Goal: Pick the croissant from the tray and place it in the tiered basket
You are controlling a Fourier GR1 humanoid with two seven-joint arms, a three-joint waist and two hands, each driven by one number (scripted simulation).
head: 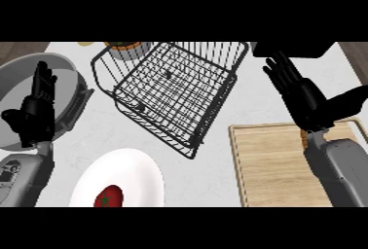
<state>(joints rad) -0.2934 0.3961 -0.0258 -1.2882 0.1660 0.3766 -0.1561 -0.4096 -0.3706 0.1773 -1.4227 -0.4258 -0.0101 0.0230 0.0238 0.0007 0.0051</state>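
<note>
Only a sliver of the croissant shows on the wooden tray (277,160); the right hand (305,95), fingers straight, hovers over its far edge, just right of the tiered basket (173,92).

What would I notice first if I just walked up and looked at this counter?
Probably the black wire tiered basket, tilted across the middle of the counter. Two black hands flank it with straight fingers: the left hand over a grey round pan, the right hand above a wooden tray.
</note>
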